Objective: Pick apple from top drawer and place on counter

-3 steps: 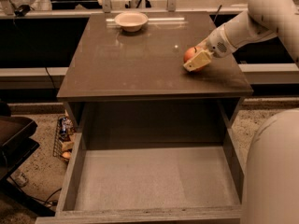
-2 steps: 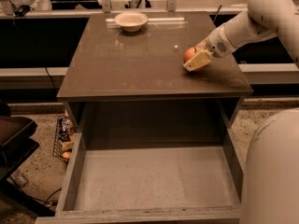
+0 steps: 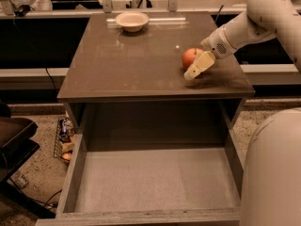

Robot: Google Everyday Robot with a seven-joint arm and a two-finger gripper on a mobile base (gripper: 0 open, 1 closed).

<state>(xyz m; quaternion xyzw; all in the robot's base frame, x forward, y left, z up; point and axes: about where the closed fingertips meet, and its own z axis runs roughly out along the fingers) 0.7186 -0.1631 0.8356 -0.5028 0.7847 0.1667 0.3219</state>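
Observation:
The red-orange apple is at the right side of the glossy grey-brown counter, on or just above its surface. My gripper reaches in from the right and is wide open at the apple, with one cream finger in front of it; the other finger is hidden behind the apple. The top drawer is pulled fully open below the counter, and its grey floor is bare.
A cream bowl stands at the back of the counter, left of centre. My white arm crosses the upper right and my body fills the lower right. A rack with clutter sits on the floor at left.
The gripper has opened wide. The gripper and the apple stay at the same spot on the counter's right side, and the drawer stays open.

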